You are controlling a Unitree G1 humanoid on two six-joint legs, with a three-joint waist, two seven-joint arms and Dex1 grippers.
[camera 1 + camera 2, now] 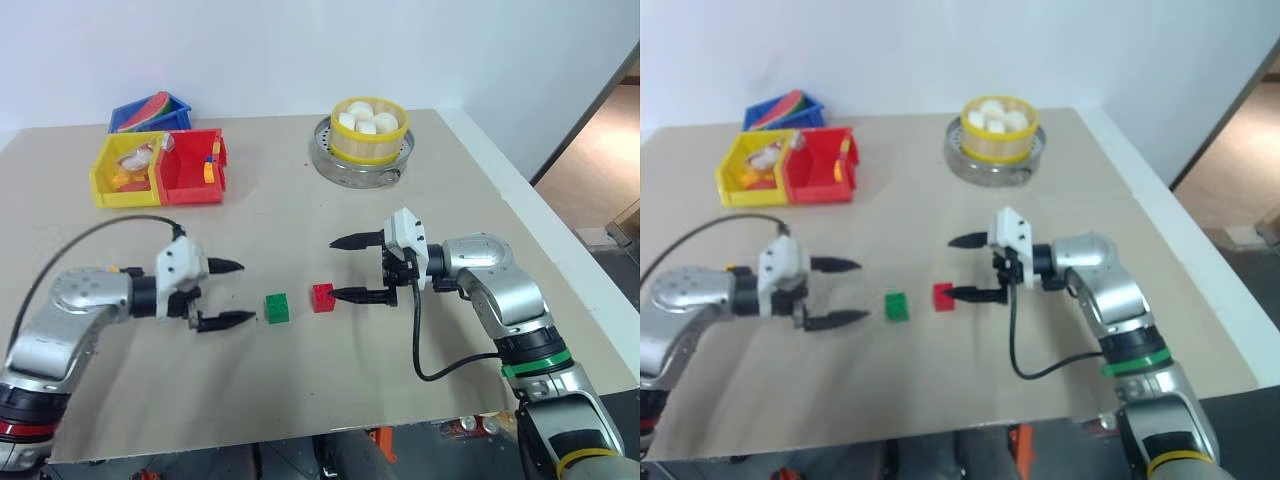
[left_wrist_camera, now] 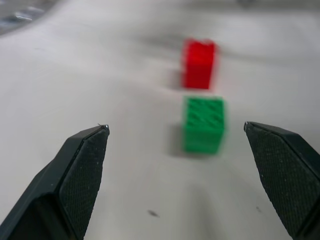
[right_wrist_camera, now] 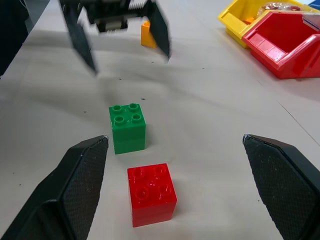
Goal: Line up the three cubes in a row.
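Tabletop: one, pale beige, carrying all items below.

Cubes, studded plastic: three.
- Green cube: one, standing on the tabletop near the middle, just in front of the left pincer's tips and clear of them.
- Red cube: one, just beside the green cube on its right, a small gap between them; the lower finger of the right pincer lies close against its right side, contact not certain.
- Orange-yellow cube: one, seen from the right wrist view behind the left pincer, well apart from the other two.

Pincers: two.
- Left pincer: released, both black fingers spread wide, empty, pointing toward the green cube.
- Right pincer: released, fingers spread wide, empty, pointing left toward the red cube.

Bins, at the far left of the tabletop: three.
- Yellow bin: one, holding mixed small pieces.
- Red bin: one, touching the yellow bin's right side.
- Blue bin: one, behind the other two.

Steamer basket: one, holding white round pieces, count not clear, set in a metal dish.
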